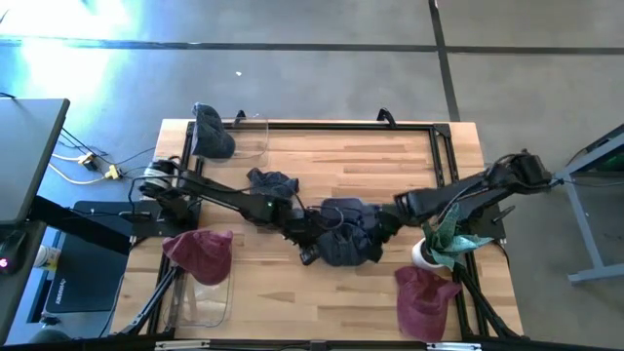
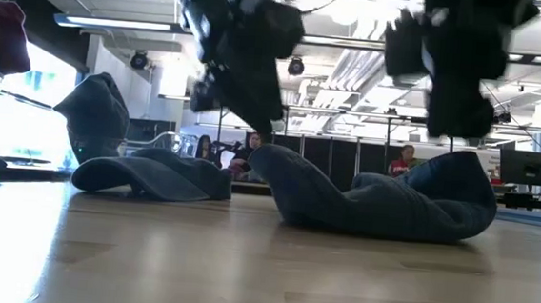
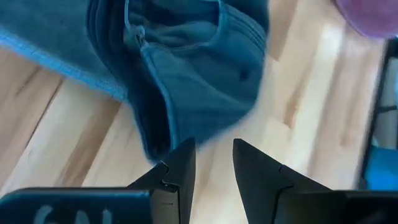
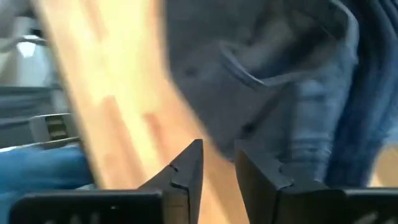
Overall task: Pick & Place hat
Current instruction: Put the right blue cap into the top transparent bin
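No writing can be read, and the blue hat (image 1: 347, 244) lies on the table (image 1: 361, 166) between the left end effector (image 3: 213, 158) and the right end effector (image 4: 219, 160), both slightly open, holding nothing, just beside it.

Left arm: reaches inward to table centre, left gripper (image 3: 213, 158) low, fingers slightly parted, empty. Right arm: reaches inward, right gripper (image 4: 217, 160) low, fingers slightly parted, empty.

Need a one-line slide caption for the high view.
Both hands, left and right, flank a dark blue fabric hat on the wooden table.
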